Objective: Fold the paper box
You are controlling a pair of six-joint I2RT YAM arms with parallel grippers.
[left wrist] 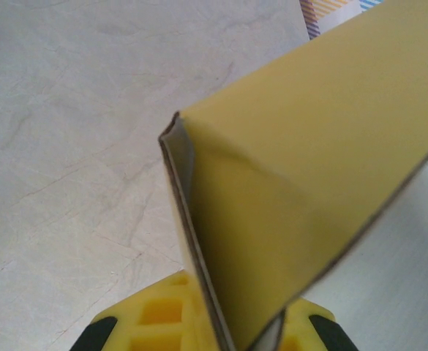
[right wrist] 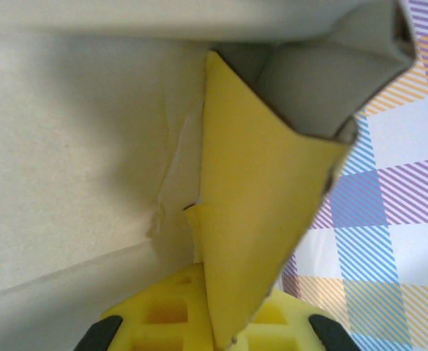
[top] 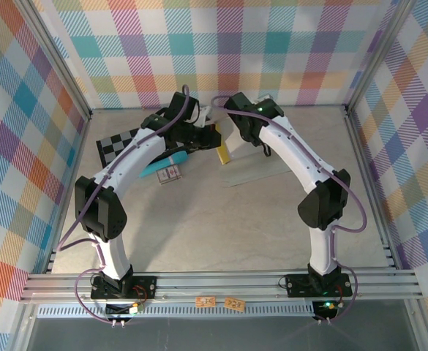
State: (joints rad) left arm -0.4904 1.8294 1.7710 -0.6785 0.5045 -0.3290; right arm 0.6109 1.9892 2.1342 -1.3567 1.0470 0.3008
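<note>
From above, you have bare grey table (top: 221,234) open just past the arm bases; farther back, the yellow thin cardboard paper box (top: 223,151) stands between both wrists, the black-and-white checkered board (top: 115,148) well left; the wrist cameras add the grips: left gripper (left wrist: 221,333) and right gripper (right wrist: 217,329) each clamp a box edge.

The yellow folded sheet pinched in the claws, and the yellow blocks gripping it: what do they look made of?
The yellow folded sheet looks like thin cardboard: it has a matte yellow face, a greyish back, a raw cut edge and sharp creases. The yellow finger pads look like moulded or printed plastic with square hollows. I cannot tell which.
</note>
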